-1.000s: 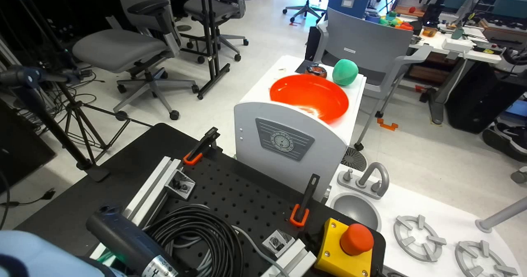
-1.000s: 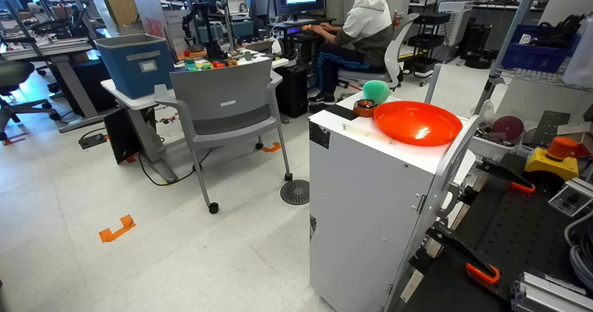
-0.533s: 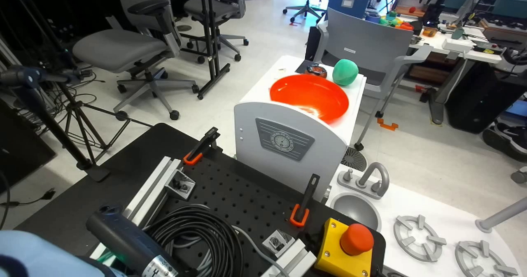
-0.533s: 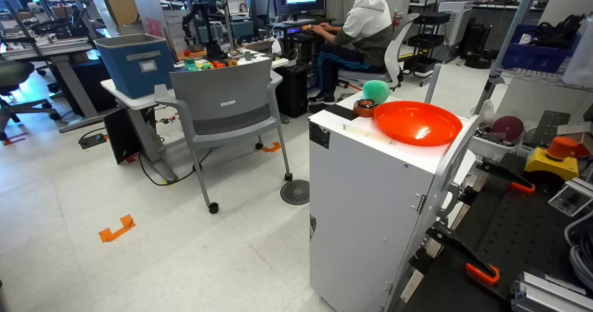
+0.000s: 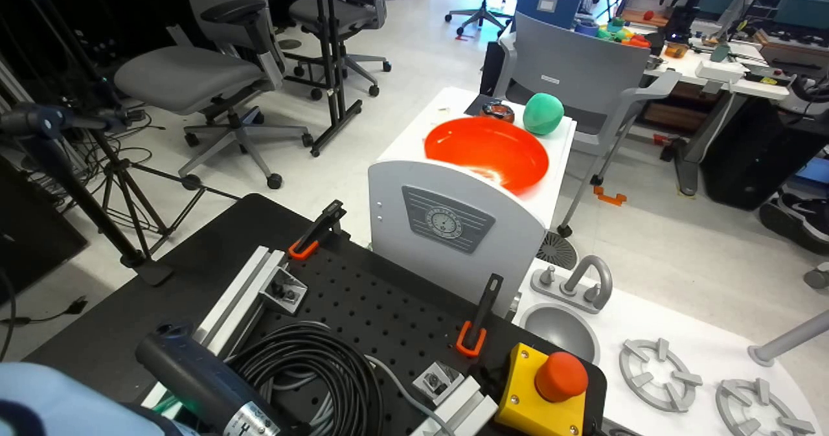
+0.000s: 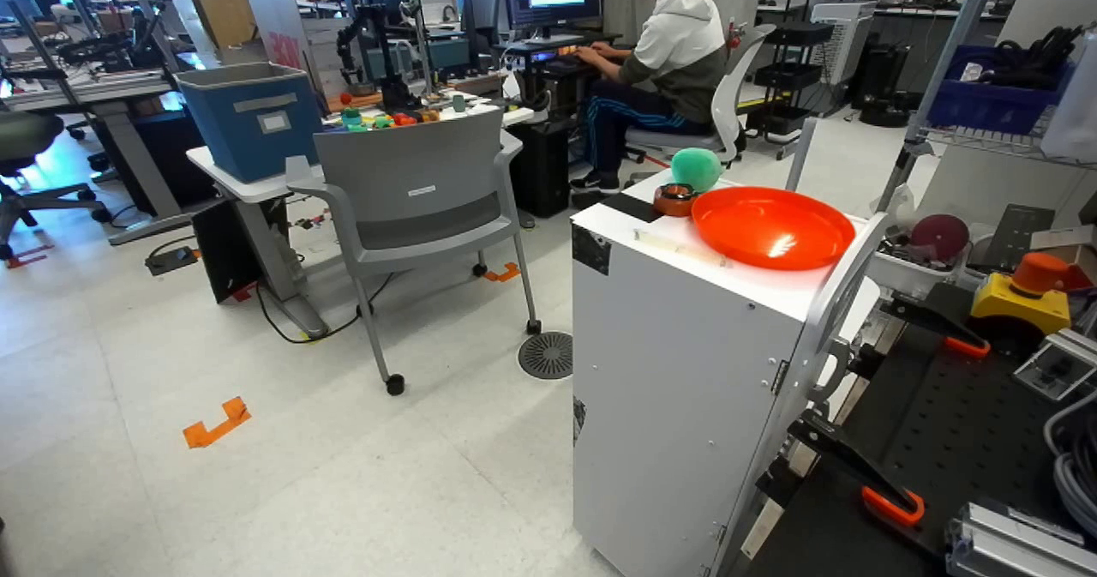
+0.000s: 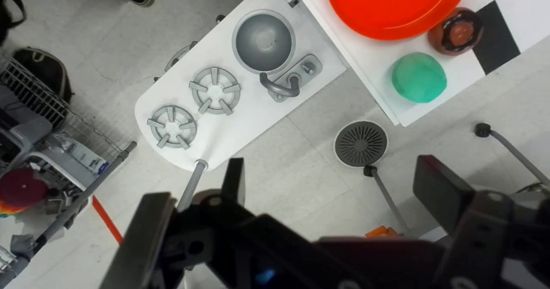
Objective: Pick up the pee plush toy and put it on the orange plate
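Observation:
The pee plush toy, a round green ball [image 5: 543, 113] [image 6: 696, 170] [image 7: 419, 77], rests on the white cabinet top near its edge. The orange plate [image 5: 489, 144] [image 6: 771, 227] [image 7: 397, 5], a wide shallow dish, lies beside it on the same top. The toy is outside the plate, with a small gap between them in the wrist view. My gripper [image 7: 331, 168] shows only in the wrist view. Its fingers are wide apart with nothing between them, above the floor area. The toy and plate lie beyond the fingertips, toward the upper right of that view.
A brown doughnut-like toy [image 7: 456, 32] sits beside the green ball and plate. A raised grey panel [image 5: 447, 229] stands at one cabinet end. A sink [image 7: 264, 42], faucet [image 7: 279, 87] and burners are on the lower white counter. A grey chair [image 6: 411, 183] stands near the cabinet.

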Controlling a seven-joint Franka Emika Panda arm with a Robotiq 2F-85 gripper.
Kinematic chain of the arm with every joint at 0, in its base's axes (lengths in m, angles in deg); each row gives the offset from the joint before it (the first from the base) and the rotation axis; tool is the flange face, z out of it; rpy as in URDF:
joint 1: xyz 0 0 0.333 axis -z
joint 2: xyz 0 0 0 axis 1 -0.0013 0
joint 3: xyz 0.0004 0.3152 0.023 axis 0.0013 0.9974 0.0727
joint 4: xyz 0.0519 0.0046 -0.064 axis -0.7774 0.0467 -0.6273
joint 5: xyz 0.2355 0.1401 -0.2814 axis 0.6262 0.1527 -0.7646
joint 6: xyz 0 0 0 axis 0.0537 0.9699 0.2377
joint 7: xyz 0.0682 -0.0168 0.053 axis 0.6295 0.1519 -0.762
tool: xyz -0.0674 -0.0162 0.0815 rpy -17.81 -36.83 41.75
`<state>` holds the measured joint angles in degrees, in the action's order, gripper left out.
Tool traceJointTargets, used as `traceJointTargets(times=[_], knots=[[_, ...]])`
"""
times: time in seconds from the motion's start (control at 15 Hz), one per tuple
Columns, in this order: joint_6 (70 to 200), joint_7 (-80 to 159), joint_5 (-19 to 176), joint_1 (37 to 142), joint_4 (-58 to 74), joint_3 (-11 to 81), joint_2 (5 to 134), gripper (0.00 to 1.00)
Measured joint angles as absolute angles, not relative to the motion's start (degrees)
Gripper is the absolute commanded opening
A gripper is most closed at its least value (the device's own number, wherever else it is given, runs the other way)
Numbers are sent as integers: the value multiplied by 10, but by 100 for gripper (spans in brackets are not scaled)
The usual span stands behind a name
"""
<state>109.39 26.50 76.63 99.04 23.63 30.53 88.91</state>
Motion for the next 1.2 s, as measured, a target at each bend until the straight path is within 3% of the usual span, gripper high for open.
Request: traceJointTargets(times=[0.6,1.2], knots=[[1075,381,861,972,225,308,860,100],[1000,405,865,975,129,308,794,100]])
